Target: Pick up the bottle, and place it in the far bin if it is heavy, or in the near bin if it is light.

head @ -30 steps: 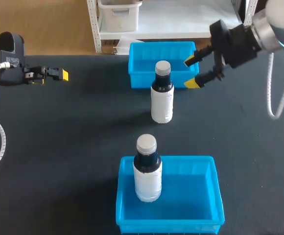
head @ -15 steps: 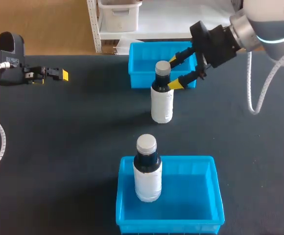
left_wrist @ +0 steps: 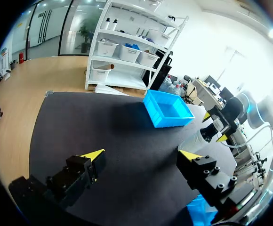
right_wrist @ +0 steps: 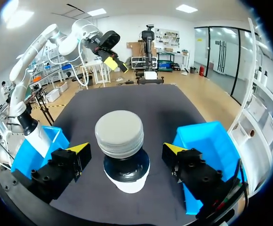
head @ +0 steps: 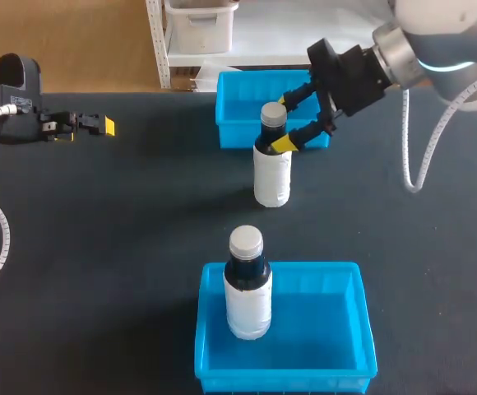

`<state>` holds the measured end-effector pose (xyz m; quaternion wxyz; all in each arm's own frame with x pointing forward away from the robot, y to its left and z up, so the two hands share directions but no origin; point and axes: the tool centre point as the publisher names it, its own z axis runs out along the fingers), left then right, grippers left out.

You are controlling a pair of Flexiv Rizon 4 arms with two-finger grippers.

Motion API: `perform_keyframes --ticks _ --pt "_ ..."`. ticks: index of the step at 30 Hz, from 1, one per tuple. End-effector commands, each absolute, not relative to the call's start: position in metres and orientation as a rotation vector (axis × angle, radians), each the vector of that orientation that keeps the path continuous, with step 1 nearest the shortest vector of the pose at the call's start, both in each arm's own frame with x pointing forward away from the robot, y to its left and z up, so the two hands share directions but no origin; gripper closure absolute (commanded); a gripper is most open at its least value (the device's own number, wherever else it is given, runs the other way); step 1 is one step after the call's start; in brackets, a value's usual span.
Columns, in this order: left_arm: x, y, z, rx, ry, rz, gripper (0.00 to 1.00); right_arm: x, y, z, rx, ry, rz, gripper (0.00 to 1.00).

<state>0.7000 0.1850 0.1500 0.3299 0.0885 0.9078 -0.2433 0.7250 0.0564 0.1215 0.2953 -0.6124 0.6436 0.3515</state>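
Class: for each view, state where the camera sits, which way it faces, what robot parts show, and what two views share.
Head view: above, behind, looks down at table; left claw, right claw.
Left wrist view: on wrist, faces across table; own claw.
Right wrist view: on wrist, faces the bottle; own claw.
All share the far bin.

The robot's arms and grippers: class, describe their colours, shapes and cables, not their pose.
The right arm has a smooth pale grey shell with a glowing blue ring and a looping white ribbed cable. The right gripper is black and blocky, its two fingers tipped bright yellow. The left gripper matches it, on a black wrist with a white ribbed hose.
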Motion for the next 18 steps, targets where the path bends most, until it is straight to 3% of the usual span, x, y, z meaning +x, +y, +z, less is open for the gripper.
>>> perform_keyframes --ticks 1,16,17,18 --pt "0.7 0.185 0.15 0.231 2.374 -0.636 0.0 0.7267 0.0603 0.1197 -1.636 1.702 0.945 0.0" --pt "0.7 0.185 0.15 0.231 2.374 -0.636 0.0 0.7232 0.0676 0.1189 -1.658 1.688 0.961 0.0" --pt "0.7 0.185 0.15 0.231 2.374 -0.636 0.0 0.7233 0.0677 0.1191 -1.657 1.687 0.962 0.05" --pt "0.7 0.185 0.15 0.231 2.374 -0.636 0.0 0.7235 0.0677 0.1192 -1.657 1.687 0.962 0.16"
